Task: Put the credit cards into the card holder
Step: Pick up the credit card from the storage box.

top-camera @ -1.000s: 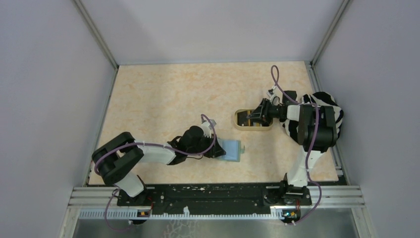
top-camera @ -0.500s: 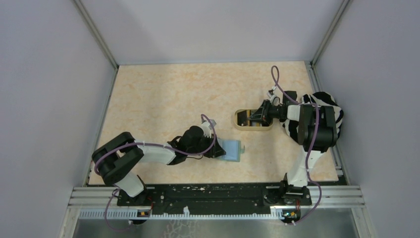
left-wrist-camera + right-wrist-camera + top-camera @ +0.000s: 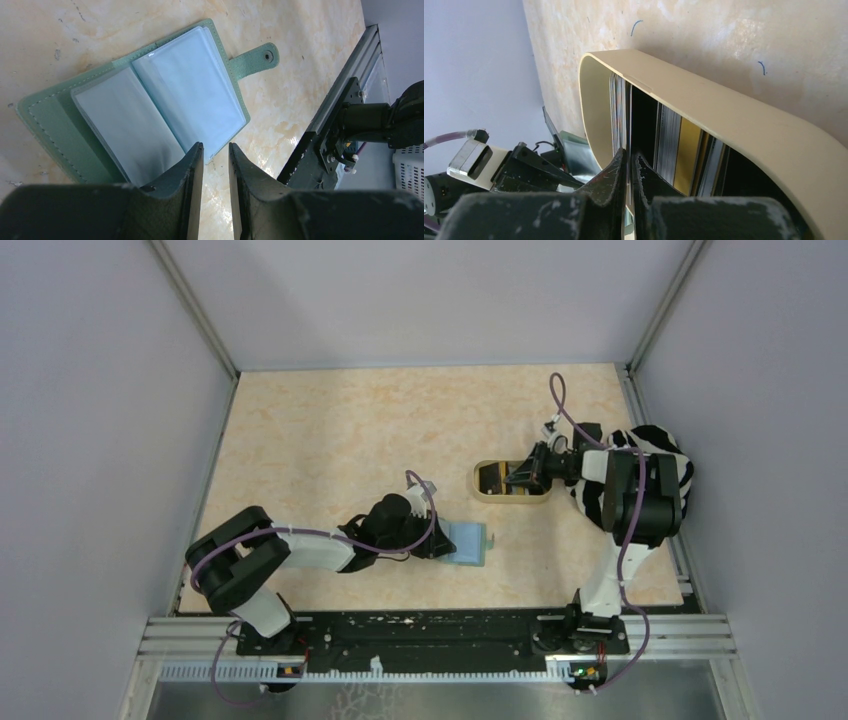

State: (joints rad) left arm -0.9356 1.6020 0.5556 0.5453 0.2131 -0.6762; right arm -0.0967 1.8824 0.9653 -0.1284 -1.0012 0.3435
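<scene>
My right fingers (image 3: 623, 161) were pressed together on the thin edge of one of the credit cards (image 3: 668, 142). The cards stood on edge in a row (dark, pale and yellow-gold ones side by side) inside the tan tray (image 3: 724, 107). The pinched card was still down among the others. The tray sat on the worktop (image 3: 300, 65) toward my right side.

My left fingers (image 3: 196, 156) stood slightly spread, with mostly worktop showing in the narrow gap. Their tips were at the near edge of the card holder (image 3: 165, 95), and one tip overlapped its clear sleeves. The card holder lay open and flat near the front middle of the worktop, a small gap away from the tray. Its pale blue-green sleeves faced up, and its snap tab (image 3: 255, 57) stuck out to one side.
</scene>
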